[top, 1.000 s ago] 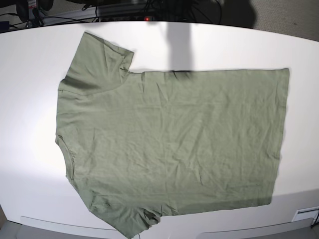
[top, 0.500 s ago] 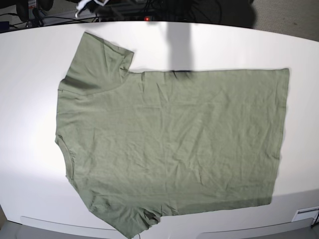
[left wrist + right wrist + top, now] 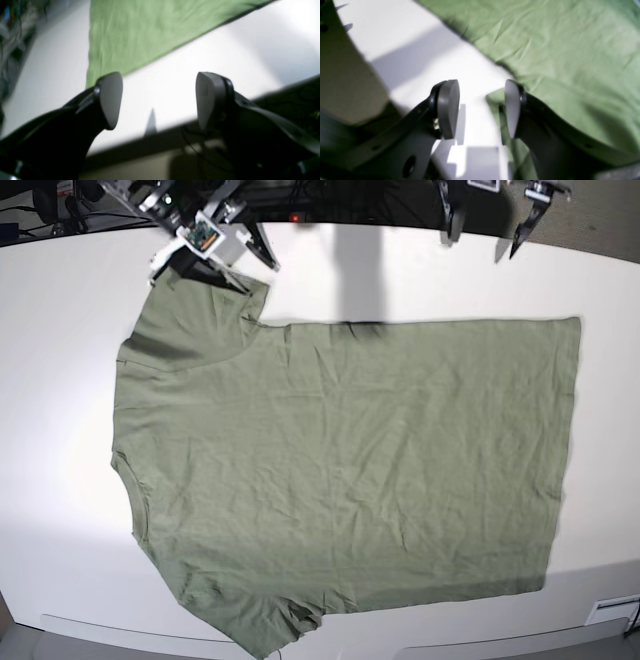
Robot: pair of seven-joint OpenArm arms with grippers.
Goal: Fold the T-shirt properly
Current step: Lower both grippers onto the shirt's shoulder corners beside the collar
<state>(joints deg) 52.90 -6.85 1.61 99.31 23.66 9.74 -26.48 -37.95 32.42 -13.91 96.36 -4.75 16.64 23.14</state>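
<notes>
One T-shirt point(image 3: 340, 470) lies on one white counter point(image 3: 60, 380); it is the only garment. It shows two short sleeves, one just beside the jaws of the right gripper point(image 3: 245, 265), the other at the counter edge farthest from both sets of jaws.

Two grippers are in view, each with two jaws set apart and nothing between them. The left gripper point(image 3: 487, 230) hangs at the counter's far edge, near one corner of the shirt's hem. In each wrist view, two pads show.
</notes>
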